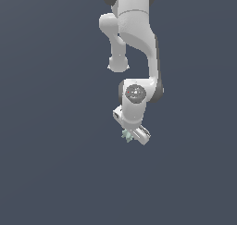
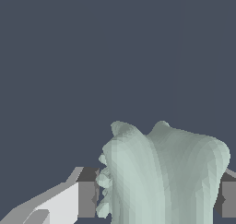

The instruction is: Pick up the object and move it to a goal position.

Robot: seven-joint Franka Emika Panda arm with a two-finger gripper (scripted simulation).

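Note:
The object [image 1: 126,135] is a tiny pale mint-green spiky lump peeking out under the white hand in the exterior view. In the wrist view the object [image 2: 166,177] fills the space between the two grey pads [image 2: 87,197]. Both pads press against its sides. My gripper [image 1: 132,137] is shut on it. The white arm reaches down from the top of the exterior view, and its hand hides most of the lump there. I cannot tell from these frames whether the lump rests on the surface or hangs above it.
A plain dark blue-grey surface [image 1: 55,164] fills the background of both views. Only the arm's white links [image 1: 134,29] stand over it at the upper middle of the exterior view.

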